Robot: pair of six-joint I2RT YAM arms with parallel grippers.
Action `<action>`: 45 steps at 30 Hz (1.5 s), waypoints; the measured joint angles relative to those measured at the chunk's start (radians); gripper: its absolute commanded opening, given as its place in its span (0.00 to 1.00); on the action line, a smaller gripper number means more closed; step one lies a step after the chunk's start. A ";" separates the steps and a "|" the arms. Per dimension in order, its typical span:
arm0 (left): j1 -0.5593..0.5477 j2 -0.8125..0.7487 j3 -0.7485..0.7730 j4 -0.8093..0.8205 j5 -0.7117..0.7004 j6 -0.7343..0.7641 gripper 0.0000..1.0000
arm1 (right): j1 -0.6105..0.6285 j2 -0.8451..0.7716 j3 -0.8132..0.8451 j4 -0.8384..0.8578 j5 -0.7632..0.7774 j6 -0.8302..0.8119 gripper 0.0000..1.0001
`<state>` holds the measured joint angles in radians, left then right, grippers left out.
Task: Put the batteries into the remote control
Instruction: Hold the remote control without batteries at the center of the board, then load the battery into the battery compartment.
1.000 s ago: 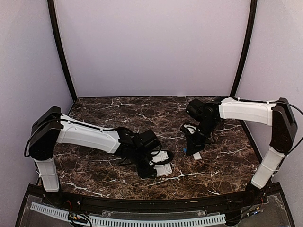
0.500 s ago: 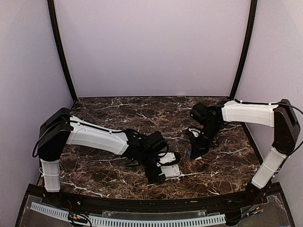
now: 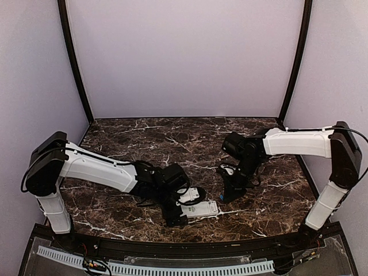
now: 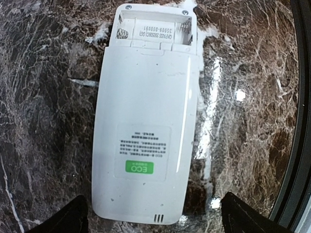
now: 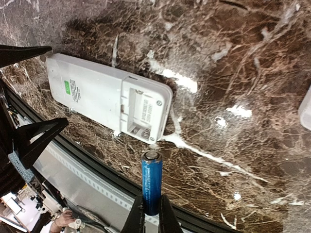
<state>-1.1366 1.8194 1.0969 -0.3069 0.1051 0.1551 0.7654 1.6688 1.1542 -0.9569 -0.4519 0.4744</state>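
Note:
The remote control (image 4: 146,121) lies back-up on the marble, its open battery compartment (image 4: 153,31) at the far end and empty. My left gripper (image 4: 155,224) stands open, its fingertips (image 4: 63,221) flanking the remote's near end with a gap on each side. In the top view the remote control (image 3: 202,209) lies near the front edge, just ahead of the left gripper (image 3: 183,210). My right gripper (image 5: 148,221) is shut on a blue battery (image 5: 151,182), which points at the remote control (image 5: 107,99) a little short of the compartment. The right gripper (image 3: 226,194) hovers just right of the remote.
The table's black front rim (image 5: 204,216) runs close under the battery. A white piece (image 5: 306,109) shows at the right edge of the right wrist view. Pale walls close the table on three sides. The left gripper's black fingers (image 5: 39,136) flank the remote's other end.
My left gripper has opened and let go of the remote, which now lies nearer the front edge. The right gripper has carried the battery nearer the front edge, toward the remote.

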 measured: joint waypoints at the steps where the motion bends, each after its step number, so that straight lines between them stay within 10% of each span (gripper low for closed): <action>1: 0.000 0.006 -0.001 0.002 0.001 -0.002 0.93 | 0.006 0.008 -0.002 0.002 -0.014 0.008 0.00; 15: 0.002 0.030 -0.033 0.119 0.021 -0.066 0.69 | 0.039 0.150 0.006 0.015 -0.127 0.035 0.00; 45: 0.002 0.030 -0.047 0.163 0.050 -0.078 0.67 | 0.039 0.317 0.151 -0.008 -0.134 0.034 0.00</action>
<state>-1.1343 1.8492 1.0500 -0.1436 0.1551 0.0772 0.8047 1.9854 1.3048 -0.9653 -0.5861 0.5083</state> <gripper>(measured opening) 0.671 0.055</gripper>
